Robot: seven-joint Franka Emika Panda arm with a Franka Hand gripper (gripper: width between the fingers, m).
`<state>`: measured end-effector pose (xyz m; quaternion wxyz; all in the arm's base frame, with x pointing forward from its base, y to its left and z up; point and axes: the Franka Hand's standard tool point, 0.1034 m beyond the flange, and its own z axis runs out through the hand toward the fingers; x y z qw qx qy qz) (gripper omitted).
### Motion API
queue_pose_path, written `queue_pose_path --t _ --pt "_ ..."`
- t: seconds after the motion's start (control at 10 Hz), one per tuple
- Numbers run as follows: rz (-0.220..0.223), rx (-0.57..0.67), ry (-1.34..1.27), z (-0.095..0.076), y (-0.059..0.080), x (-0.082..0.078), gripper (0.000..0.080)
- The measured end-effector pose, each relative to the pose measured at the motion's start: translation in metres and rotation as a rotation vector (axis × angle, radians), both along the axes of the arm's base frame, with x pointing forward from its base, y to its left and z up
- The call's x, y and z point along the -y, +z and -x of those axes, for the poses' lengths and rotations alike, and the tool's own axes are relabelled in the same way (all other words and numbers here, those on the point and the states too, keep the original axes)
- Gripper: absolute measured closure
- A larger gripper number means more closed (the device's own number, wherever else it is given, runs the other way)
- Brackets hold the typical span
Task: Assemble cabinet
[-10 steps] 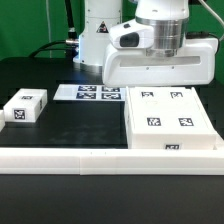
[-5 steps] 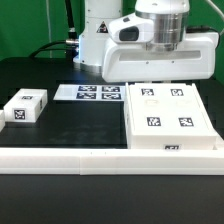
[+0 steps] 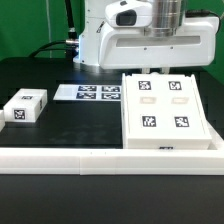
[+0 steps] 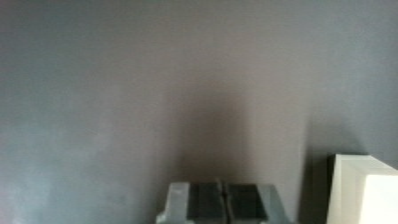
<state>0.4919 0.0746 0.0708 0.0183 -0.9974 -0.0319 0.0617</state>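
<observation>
Exterior view: cabinet [image 3: 166, 111] lies tagged-face upward.

table [image 3: 75, 125]: black top, bare in the middle | marker board [image 3: 99, 93]: thin white sheet with black-and-white tags, flat near the back edge | rail [image 3: 60, 157]: long low white strip along the front edge, spanning the exterior view | wall [image 3: 25, 25]: green, behind the back edge

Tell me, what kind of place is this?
Most likely a robotics lab workbench. A white robot arm hangs over a black table, the white cabinet piece carries black-and-white marker tags, and a marker board lies flat on the table.
</observation>
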Motion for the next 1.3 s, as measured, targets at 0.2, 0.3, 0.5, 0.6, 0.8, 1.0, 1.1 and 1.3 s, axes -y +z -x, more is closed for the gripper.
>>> queue_pose_path --t 0.2,0.3,0.5,0.6,0.8,1.0,1.1,1.3 --pt "0.0 0.003 0.001 -0.001 0.003 0.001 0.0797" --pt "-0.003 -0.007 0.014 -0.008 0.019 0.008 0.0797" --pt "-0.008 -0.019 0.032 -0.014 0.026 0.015 0.0797" --pt "-0.008 -0.021 0.035 -0.013 0.025 0.014 0.0797" --pt "-0.008 -0.022 0.035 -0.012 0.024 0.014 0.0797" --pt "-0.007 -0.017 0.038 -0.016 0.026 0.016 0.0797" --pt "-0.009 -0.018 0.042 -0.018 0.03 0.019 0.0797" --pt "-0.011 -0.026 0.047 -0.03 0.045 0.019 0.0797"
